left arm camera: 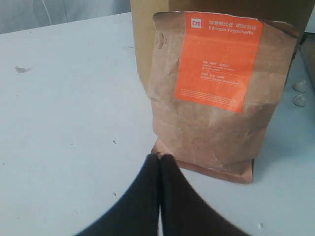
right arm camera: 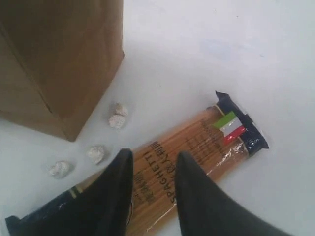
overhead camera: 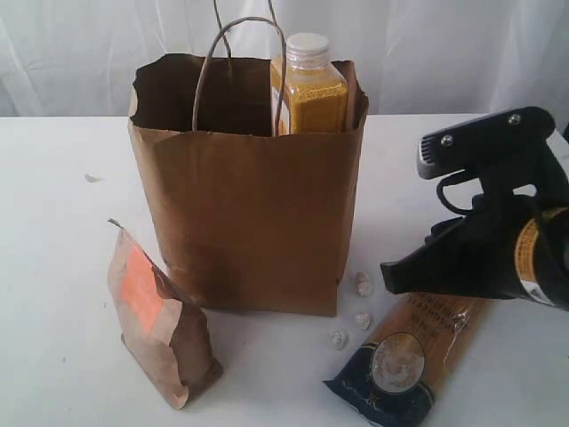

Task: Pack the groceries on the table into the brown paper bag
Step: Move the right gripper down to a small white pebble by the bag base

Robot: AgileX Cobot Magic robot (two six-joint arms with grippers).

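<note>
In the outside view, the brown paper bag [overhead camera: 249,222] is seen standing on the table [overhead camera: 53,267], with the jar of yellow granules [overhead camera: 311,89] inside. The small kraft pouch [overhead camera: 160,320] is stood just beside the bag, and the long pasta packet [overhead camera: 404,360] is laid flat near it. In the left wrist view, the left gripper [left arm camera: 160,162] is pressed together and empty, near the pouch. In the right wrist view, the right gripper [right arm camera: 153,162] is spread apart over the packet, with nothing held.
</note>
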